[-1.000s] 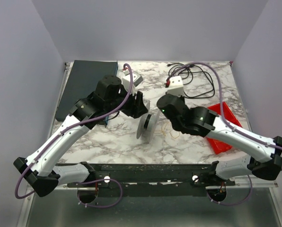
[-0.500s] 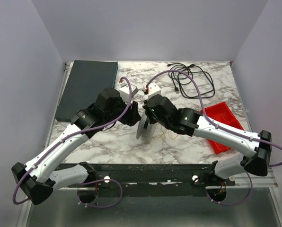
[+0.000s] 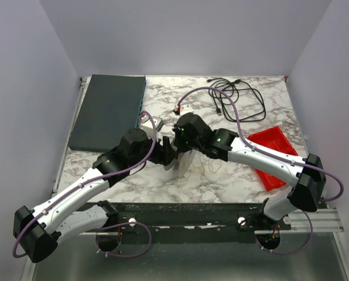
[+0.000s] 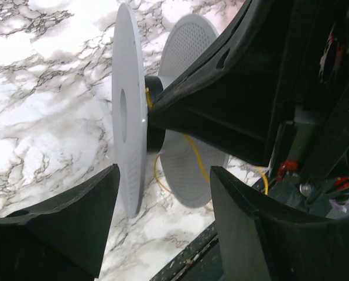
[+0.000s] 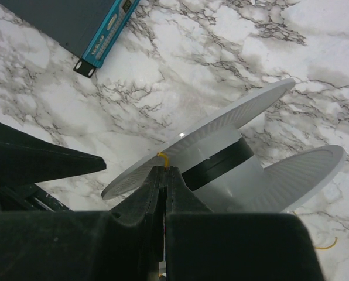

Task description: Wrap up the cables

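Right wrist: cables [image 5: 161, 156] at right gripper [image 5: 164, 170] tip, beside spool [image 5: 221, 146].

A white spool [image 4: 129, 88] with two round flanges and a black band on its core is seen standing on edge on the marble tabletop [image 3: 133, 175], one flange lying in the gap between the left jaws, the tip of the right jaws between the two flanges. A dark flat case with a teal edge [image 3: 107, 111] is laid well beyond the jaws to their left. A coiled black cord [image 3: 245, 102] is left beyond them to the right, and a red tray [image 3: 271, 136] is set well apart to the right.
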Controlling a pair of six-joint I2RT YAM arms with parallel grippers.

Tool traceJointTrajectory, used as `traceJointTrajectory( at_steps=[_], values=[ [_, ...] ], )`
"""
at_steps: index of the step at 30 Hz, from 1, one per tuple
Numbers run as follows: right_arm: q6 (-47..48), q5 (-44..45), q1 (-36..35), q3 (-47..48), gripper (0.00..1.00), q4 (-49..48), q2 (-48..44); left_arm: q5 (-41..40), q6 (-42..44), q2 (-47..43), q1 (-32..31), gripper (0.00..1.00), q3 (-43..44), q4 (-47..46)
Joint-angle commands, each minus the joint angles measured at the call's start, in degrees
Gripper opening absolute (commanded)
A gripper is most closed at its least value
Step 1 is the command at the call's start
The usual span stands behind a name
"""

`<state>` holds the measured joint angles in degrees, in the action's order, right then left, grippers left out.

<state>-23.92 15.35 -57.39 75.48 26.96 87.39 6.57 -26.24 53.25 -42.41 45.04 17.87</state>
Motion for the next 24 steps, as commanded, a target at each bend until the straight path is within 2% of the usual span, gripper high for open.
traceJointTrajectory(
  at_steps=[1, 5, 10, 18, 24],
  values=[
    [-3.0, -3.2, 0.5, -0.9, 0.01, -1.5, 0.7, -6.1, -4.6, 1.0, -3.2, 0.67, -1.2, -8.9],
    [-3.9, -5.5, 0.9, -1.9, 0.01, -2.6, 0.0, -13.1, -5.7, 2.5, -5.9, 0.69, -1.3, -10.0],
    [-4.9, -9.0, 1.7, -4.1, 0.01, -4.4, -2.8, -20.7, -4.6, 2.4, -8.7, 0.62, -1.9, -10.6],
    [-7.3, -17.0, 3.4, -7.5, 0.01, -8.1, -5.0, -22.4, -2.6, 2.7, -9.9, 0.55, -3.1, -12.9],
    [-10.8, -20.6, 4.7, -8.9, 0.01, -10.2, -6.6, -25.1, -4.7, 3.1, -11.8, 0.52, -4.1, -14.5]
  ],
)
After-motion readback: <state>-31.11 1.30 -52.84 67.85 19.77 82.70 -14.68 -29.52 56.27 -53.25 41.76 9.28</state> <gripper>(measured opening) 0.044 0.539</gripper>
